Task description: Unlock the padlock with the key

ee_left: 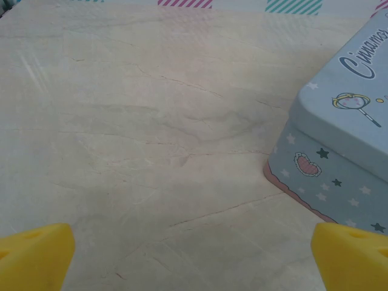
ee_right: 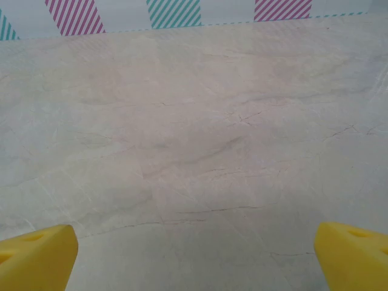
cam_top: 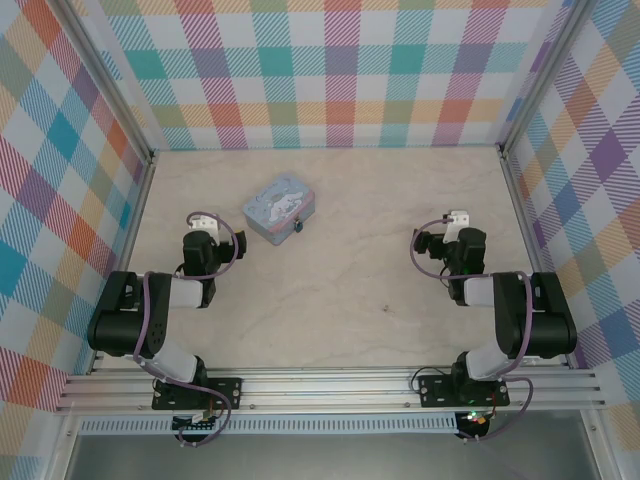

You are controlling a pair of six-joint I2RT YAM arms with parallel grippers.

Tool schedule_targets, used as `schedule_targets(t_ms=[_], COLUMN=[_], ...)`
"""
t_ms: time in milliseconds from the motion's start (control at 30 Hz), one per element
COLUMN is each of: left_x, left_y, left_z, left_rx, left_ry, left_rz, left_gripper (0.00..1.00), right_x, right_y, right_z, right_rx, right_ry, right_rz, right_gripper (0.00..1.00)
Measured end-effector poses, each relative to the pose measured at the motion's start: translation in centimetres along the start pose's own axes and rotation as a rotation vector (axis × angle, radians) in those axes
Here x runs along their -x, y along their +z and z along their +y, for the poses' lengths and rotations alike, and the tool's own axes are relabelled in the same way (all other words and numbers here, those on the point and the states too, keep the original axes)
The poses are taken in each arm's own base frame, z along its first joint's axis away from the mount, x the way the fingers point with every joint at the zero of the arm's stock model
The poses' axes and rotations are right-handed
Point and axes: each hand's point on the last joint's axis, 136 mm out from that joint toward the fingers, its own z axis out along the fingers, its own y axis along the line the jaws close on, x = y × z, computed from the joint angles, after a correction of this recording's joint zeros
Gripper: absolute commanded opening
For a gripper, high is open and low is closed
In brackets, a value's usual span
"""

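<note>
Padlock [cam_top: 299, 227]: hung on tin [cam_top: 279, 205], apparently locking it, nearer counter [cam_top: 340, 290] far edge.
Left gripper [ee_left: 193, 259]: spread, empty, beside tin.
Right gripper [ee_right: 194, 259]: spread, empty.

Top camera looks down; wrist cameras skim the table [cam_top: 350, 235] (tin [cam_top: 279, 207] shared with left).

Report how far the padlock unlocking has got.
Done: nothing visible yet. In hand: nothing; the left hand and right hand are open and empty, the left beside the tin. Left: everything; the padlock sits untouched at the tin's edge, and a dark speck on the table may be the key, too small to tell.
</note>
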Motion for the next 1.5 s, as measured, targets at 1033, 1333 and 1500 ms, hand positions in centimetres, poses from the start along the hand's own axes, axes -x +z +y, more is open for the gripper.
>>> schedule_targets(t_ms=[1033,1333,1500], left_x=[1.7,7.4,10.2], left_y=[-1.5,-6.1,-7.7], left_z=[1.1,1.7,1.6], left_rx=[0.061,0.093,0.096], left_ry=[-0.03,-0.114,-0.212], left_rz=[-0.032,-0.129,-0.089], left_gripper=[1.0,1.0,1.0], right_x=[0.6,4.5,6.0], right_y=[-1.0,-4.7,-7.5], right_z=[-0.2,0.2,0.6], right_rx=[-0.021,-0.026,-0.03], right_ry=[0.012,0.124,0.273], right_rz=[0.028,-0.019,-0.004], right_gripper=[1.0,1.0,1.0])
